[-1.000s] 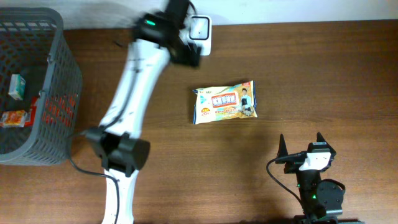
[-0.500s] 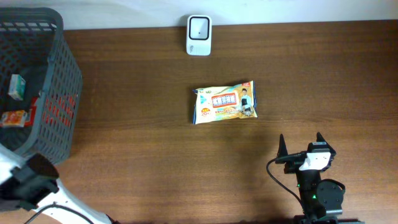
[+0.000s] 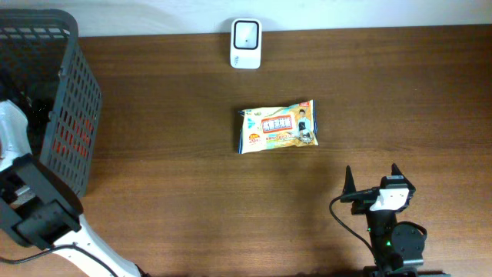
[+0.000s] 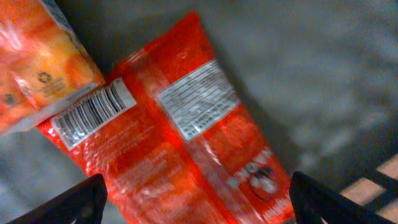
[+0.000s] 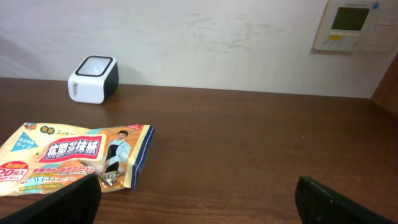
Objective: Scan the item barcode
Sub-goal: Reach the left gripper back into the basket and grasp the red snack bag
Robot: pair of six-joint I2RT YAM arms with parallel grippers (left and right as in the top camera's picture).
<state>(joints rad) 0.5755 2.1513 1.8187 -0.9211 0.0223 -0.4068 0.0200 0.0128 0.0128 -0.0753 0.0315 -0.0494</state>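
In the left wrist view a red packet (image 4: 186, 143) lies on the grey basket floor, its white barcode label (image 4: 93, 115) facing up. My left gripper (image 4: 199, 202) hangs open just above it, one finger on either side of the packet's lower end and not pressing on it. An orange packet (image 4: 37, 62) overlaps the red one at the upper left. From overhead, the left arm (image 3: 11, 131) shows, reaching down into the grey basket (image 3: 73, 115). The white scanner (image 3: 246, 34) stands at the table's back edge. My right gripper (image 3: 373, 178) rests open and empty at the front right.
A yellow wipes packet (image 3: 278, 128) lies flat mid-table, in front of the scanner (image 5: 93, 79) and left of the right gripper (image 5: 199, 202). The basket's tall mesh walls surround the left wrist. A wall panel (image 5: 351, 25) hangs behind the table.
The left arm has swung away from the scanner at the back, over to the left, and down into the basket. The right arm has not moved.
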